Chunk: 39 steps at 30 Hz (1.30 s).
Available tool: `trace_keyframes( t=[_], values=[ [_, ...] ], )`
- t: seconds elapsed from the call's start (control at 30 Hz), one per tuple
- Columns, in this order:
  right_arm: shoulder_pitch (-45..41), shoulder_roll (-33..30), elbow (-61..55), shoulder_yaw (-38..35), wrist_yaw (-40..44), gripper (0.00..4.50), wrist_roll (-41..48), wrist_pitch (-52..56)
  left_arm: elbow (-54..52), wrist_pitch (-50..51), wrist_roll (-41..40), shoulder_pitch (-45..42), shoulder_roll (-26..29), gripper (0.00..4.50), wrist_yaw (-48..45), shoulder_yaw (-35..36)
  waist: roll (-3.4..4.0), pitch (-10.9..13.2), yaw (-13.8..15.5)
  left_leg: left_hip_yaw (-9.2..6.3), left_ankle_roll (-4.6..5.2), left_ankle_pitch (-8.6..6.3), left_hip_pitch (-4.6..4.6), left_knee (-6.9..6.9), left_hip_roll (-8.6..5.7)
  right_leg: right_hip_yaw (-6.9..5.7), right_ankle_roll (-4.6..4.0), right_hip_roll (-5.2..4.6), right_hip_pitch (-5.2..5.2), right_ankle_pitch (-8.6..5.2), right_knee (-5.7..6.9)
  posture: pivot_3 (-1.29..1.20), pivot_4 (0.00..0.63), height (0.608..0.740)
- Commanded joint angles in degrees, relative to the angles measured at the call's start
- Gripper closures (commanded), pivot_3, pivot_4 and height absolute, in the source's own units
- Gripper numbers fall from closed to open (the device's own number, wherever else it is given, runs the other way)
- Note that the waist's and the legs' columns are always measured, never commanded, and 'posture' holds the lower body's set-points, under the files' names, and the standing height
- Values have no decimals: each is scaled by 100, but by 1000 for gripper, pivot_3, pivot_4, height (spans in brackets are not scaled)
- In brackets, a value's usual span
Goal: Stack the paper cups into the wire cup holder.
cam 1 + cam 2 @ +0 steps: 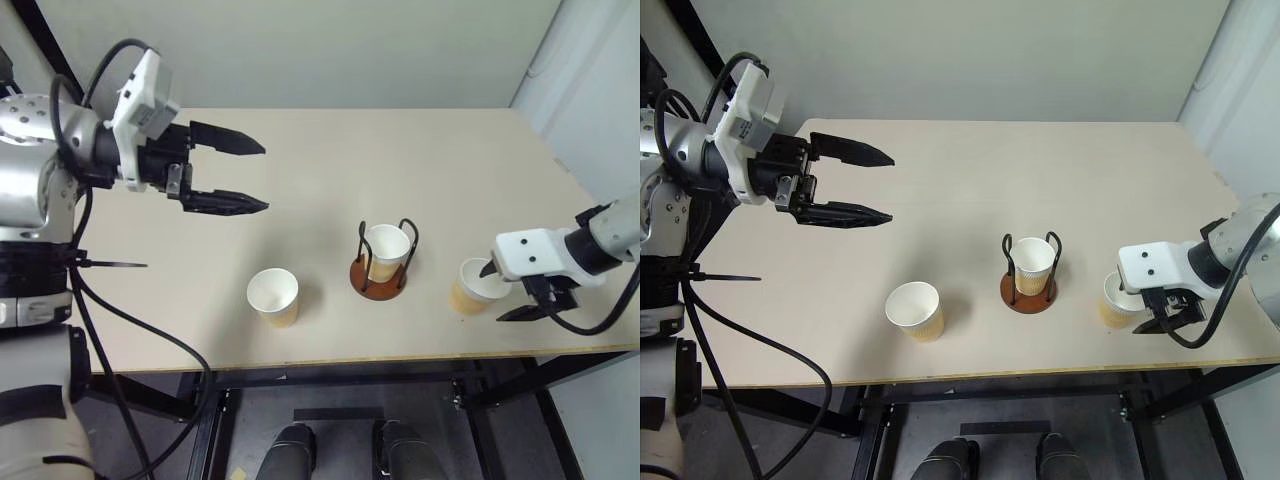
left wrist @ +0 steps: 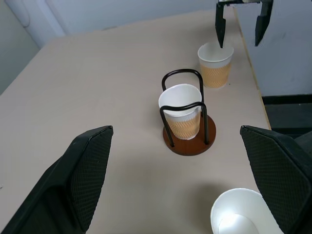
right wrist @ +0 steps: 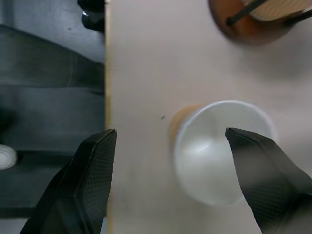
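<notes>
The wire cup holder (image 1: 366,283), a reddish-brown disc with black wire loops, stands near the table's front middle with one paper cup (image 1: 386,250) upright inside it. A second paper cup (image 1: 273,296) stands open-mouthed to its left. A third paper cup (image 1: 476,288) stands to its right. My right gripper (image 1: 502,292) is open just above this third cup, pointing down; one finger (image 3: 258,170) is over the cup's mouth and the other (image 3: 83,180) is outside it, toward the table's front edge. My left gripper (image 1: 263,178) hangs open and empty over the back left of the table.
The pale table's front edge (image 1: 400,358) runs close to the cups, and its right edge (image 1: 590,200) lies just beyond my right arm. A wall stands behind the table. Bare tabletop (image 1: 400,160) stretches behind the holder.
</notes>
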Motion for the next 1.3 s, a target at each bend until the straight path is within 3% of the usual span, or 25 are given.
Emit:
trace_keyframes(
  t=[0.03, 0.37, 0.4, 0.5, 0.73, 0.77, 0.93, 1.17, 1.3],
  values=[
    [70, -66, -112, -137, -198, 810, -105, -123, 56, -105, 7, -212, 4, 0, -67, 59, 0, 0, 1, 0, 0, 0, 0, 0, -1, 1, 3, 0, 1, 0, 0, 0, 150, 740],
    [234, 289, 513, 437, -478, 810, -778, -702, 45, -101, 27, -224, 21, 0, -50, 73, -1, 0, 7, -3, 8, -5, 0, 1, 0, 0, 38, -1, 5, 3, -4, 0, 150, 740],
    [225, 348, 550, 484, -474, 968, -812, -706, 31, -92, 26, -214, 31, 0, -45, 81, -1, 0, 7, -3, 9, -5, 0, 1, 0, 0, 40, -1, 6, 4, -4, 0, 150, 740],
    [143, 499, 576, 519, -443, 1714, -811, -663, -16, -73, 26, -166, 84, 0, -32, 109, 0, 1, 7, -2, 9, -5, -1, 3, 0, 1, 47, -2, 4, 8, -5, 0, 150, 740],
    [-250, 622, 535, 353, -320, 4362, -585, -365, -95, -46, 3, -36, 190, 0, 21, 165, 0, 1, 6, -2, 9, -5, -1, 3, -1, 1, 48, -1, 6, 8, -6, 0, 150, 740],
    [-357, 653, 514, 300, -310, 4470, -505, -254, -104, -42, 3, -16, 205, 0, 32, 175, 0, 1, 6, -2, 9, -5, -1, 3, 0, 1, 48, -1, 6, 8, -6, 0, 150, 740],
    [-1187, 784, 376, 114, -173, 4470, -44, 405, -82, -36, -1, 34, 271, 0, 75, 228, 0, 1, 5, -1, 9, -5, -2, 1, -1, 1, 46, -1, 2, 8, -5, 0, 150, 740],
    [-2625, 816, 1198, 274, -203, 4470, -428, -167, -117, -30, -42, 82, 321, 0, 61, 266, 1, 1, 19, -5, 9, -8, -7, -6, -1, 1, 29, -1, -10, -1, -4, 0, 150, 740],
    [-3374, 1155, 1703, 432, -227, 4470, -621, -566, -124, -30, -50, 134, 350, 0, 68, 303, 1, 1, 12, -5, 10, -11, -8, -10, 0, 1, 20, -2, -20, -2, -1, 0, 150, 740]
  ],
)
